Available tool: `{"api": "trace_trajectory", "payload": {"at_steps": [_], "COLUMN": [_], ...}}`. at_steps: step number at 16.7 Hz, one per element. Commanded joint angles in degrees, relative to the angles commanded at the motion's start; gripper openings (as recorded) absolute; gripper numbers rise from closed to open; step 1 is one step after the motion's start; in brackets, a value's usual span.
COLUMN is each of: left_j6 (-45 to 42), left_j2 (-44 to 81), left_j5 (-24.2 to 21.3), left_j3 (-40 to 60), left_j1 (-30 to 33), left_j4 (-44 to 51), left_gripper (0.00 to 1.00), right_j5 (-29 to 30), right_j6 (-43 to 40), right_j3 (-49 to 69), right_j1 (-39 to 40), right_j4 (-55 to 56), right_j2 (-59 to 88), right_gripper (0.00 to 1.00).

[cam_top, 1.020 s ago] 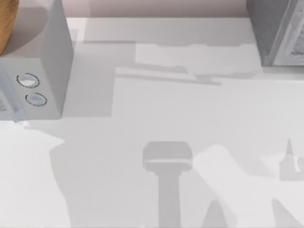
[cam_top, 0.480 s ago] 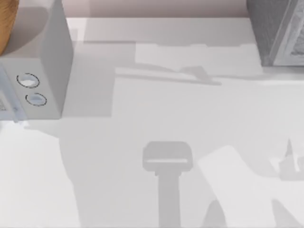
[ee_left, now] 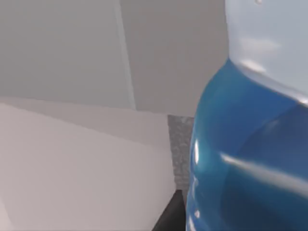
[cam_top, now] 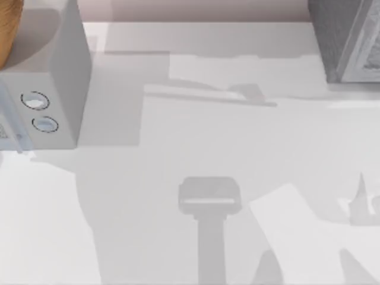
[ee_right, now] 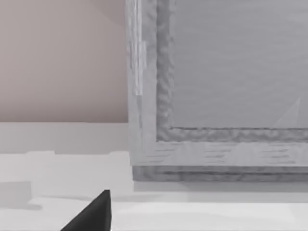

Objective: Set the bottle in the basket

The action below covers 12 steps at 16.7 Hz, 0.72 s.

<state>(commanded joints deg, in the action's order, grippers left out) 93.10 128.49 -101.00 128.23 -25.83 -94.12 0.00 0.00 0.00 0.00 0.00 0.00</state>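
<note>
The bottle (ee_left: 250, 144) sits hard up against the left wrist camera, with clear plastic at one end and its glossy blue label band filling the rest. That closeness suggests it is carried by the left tool (ee_left: 168, 219), of which a dark tip shows beside the bottle. Whether that tool is clamped on the bottle I cannot tell. Beyond the bottle lie pale grey box faces and a strip of rough grey material. From above, the white worktop (cam_top: 196, 136) carries a grey box with two round dials (cam_top: 56, 77) at the left and a rough grey block (cam_top: 341, 41) at the far right. A tan rounded thing (cam_top: 7, 29) at the far left corner, above the dialled box, is probably the basket. The right tool (ee_right: 94, 214) faces the rough grey block and looks idle; its state I cannot tell either. The step in hand appears to be carrying the bottle toward the basket. To do it well, keep the bottle high enough to pass the dialled box and the basket's rim. Bring it over the opening before lowering, hold it steady so the smooth plastic does not slip, and let go only once it is low inside.
</note>
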Motion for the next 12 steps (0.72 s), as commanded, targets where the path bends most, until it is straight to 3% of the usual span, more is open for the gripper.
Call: {"api": "trace_trajectory", "payload": {"at_steps": [7,12], "left_j6": [0.0,0.0], "left_j2": [0.0,0.0], "left_j5": [0.0,0.0], "left_j3": [0.0,0.0], "left_j1": [0.0,0.0], "left_j4": [0.0,0.0], "left_gripper": [0.98,1.0], "right_j5": [0.0,0.0], "right_j6": [0.0,0.0], "right_j3": [0.0,0.0], "right_j1": [0.0,0.0], "right_j4": [0.0,0.0], "right_j2": [0.0,0.0], "right_gripper": [1.0,1.0]}}
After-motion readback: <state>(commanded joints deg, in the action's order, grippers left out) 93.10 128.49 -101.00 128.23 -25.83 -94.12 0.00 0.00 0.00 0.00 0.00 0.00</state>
